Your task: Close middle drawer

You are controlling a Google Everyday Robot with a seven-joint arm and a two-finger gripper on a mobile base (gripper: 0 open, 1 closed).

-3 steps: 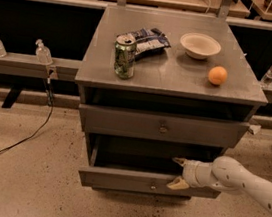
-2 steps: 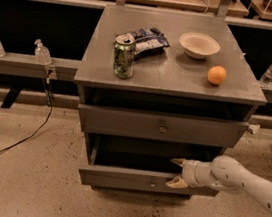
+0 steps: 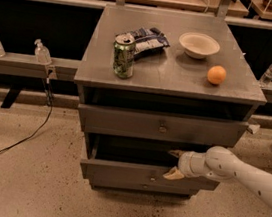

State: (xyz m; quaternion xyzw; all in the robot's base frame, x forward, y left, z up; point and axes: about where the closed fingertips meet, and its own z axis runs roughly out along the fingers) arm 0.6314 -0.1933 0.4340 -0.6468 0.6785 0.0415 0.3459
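Observation:
The middle drawer (image 3: 127, 173) is a grey metal drawer with a low wide front and a small round knob (image 3: 152, 178). It stands pulled partly out of the grey cabinet (image 3: 100, 77), below the taller top drawer (image 3: 124, 122). My gripper (image 3: 174, 164) is at the right part of its front, at the top edge. It is open: one beige fingertip (image 3: 175, 152) is over the drawer's dark inside, and the other fingertip (image 3: 173, 175) lies against the front panel. My white arm (image 3: 238, 173) comes in from the right.
On the cabinet top are a green can (image 3: 124, 55), a crumpled chip bag (image 3: 147, 37), a white bowl (image 3: 199, 44) and an orange (image 3: 216, 75). A narrower lowest drawer (image 3: 130, 186) sits underneath. A black cable (image 3: 26, 135) lies on the floor at left. Bottles (image 3: 42, 52) stand on the rail behind.
The gripper has shifted slightly up and toward the cabinet, and the middle drawer's front has gone in a little with it.

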